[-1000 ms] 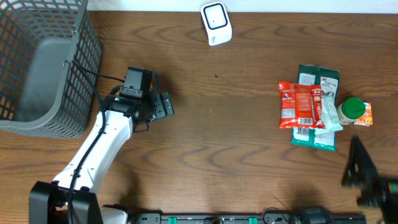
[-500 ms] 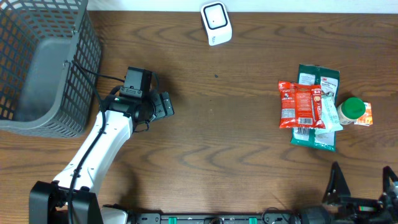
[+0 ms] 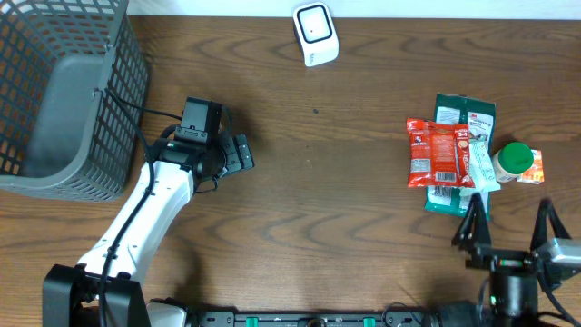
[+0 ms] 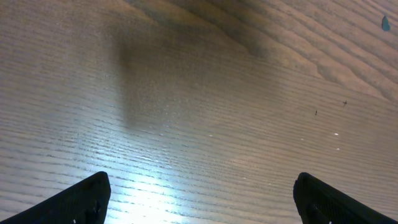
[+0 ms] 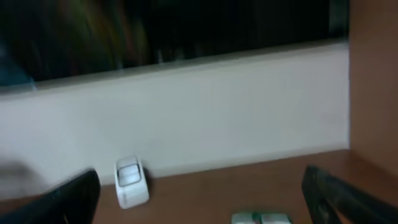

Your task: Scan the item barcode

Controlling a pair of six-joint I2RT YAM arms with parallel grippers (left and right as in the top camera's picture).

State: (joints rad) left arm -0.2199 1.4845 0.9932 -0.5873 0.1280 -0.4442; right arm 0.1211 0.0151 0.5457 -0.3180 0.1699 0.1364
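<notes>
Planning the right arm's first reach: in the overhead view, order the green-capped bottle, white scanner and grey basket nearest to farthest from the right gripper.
1. Green-capped bottle, just beyond the right gripper, right side.
2. White scanner, far edge, centre.
3. Grey basket, far left corner.

You have a wooden table [image 3: 363,200] with visible grain and a soft shine. The basket [image 3: 127,100] is matt grey mesh. The scanner [image 3: 315,34] looks like smooth white plastic; the red packet [image 3: 434,153] is glossy.
</notes>
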